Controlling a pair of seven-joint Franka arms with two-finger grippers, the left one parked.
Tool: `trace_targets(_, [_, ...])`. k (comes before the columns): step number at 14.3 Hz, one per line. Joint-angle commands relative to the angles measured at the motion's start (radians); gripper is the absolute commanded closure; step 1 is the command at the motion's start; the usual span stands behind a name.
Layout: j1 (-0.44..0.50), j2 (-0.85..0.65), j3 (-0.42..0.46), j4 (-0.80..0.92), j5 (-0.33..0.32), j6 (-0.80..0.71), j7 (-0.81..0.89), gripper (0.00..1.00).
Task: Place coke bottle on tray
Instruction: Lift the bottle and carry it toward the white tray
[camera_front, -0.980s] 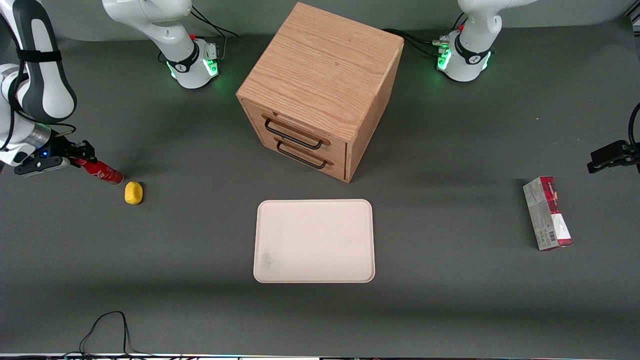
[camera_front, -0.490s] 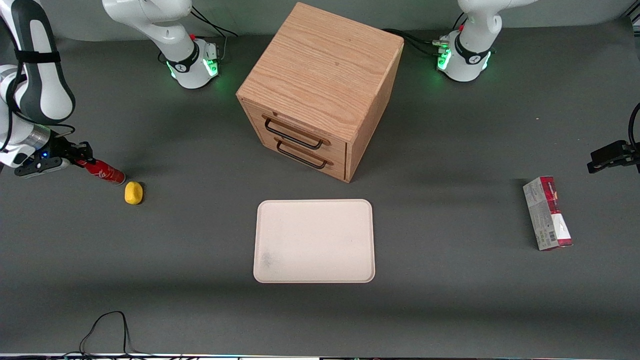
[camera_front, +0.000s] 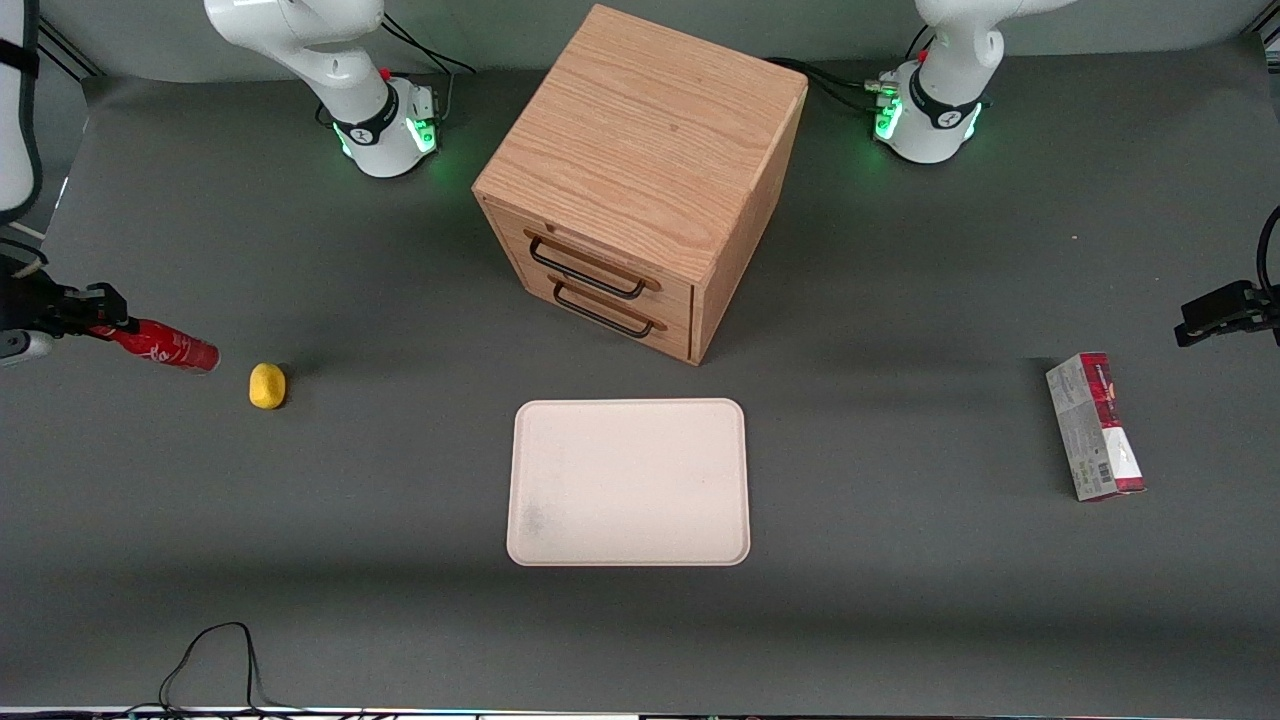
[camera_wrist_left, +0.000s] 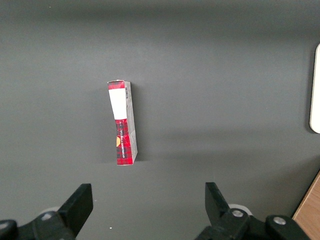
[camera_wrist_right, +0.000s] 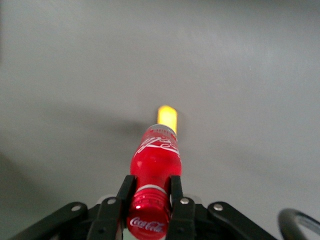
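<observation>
My right gripper (camera_front: 100, 322) is at the working arm's end of the table, shut on the neck of the coke bottle (camera_front: 162, 346). The slim red bottle with white script is held nearly upright above the table, its base pointing down. In the right wrist view the two black fingers (camera_wrist_right: 125, 192) clamp the neck just under the red cap, and the bottle (camera_wrist_right: 155, 157) points away from the camera. The cream tray (camera_front: 628, 482) lies flat near the table's middle, in front of the drawer cabinet, well away from the bottle.
A small yellow object (camera_front: 267, 385) lies on the table just past the bottle's base; it also shows in the right wrist view (camera_wrist_right: 167, 118). A wooden two-drawer cabinet (camera_front: 640, 175) stands farther from the camera than the tray. A red-and-grey carton (camera_front: 1095, 426) lies toward the parked arm's end.
My right gripper has moved with the bottle toward the working arm's edge of the view, away from the yellow object. The bottle now hangs nearly upright.
</observation>
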Motion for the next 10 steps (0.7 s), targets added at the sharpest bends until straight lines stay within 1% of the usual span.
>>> trace_targets(1, [-0.001,0.120,0.104,0.296,0.020,-0.166,0.133,1.00])
trace_targets(3, [-0.001,0.192,0.164,0.472,0.060,-0.251,0.187,1.00])
trace_targets(4, [0.000,0.225,0.181,0.542,0.087,-0.268,0.192,1.00])
trace_targets(5, [0.002,0.258,0.222,0.600,0.101,-0.271,0.200,1.00])
trace_targets(8, [0.002,0.386,0.391,0.781,0.098,-0.264,0.313,1.00])
trace_targets(10, [0.003,0.471,0.508,0.841,0.091,-0.236,0.420,1.00])
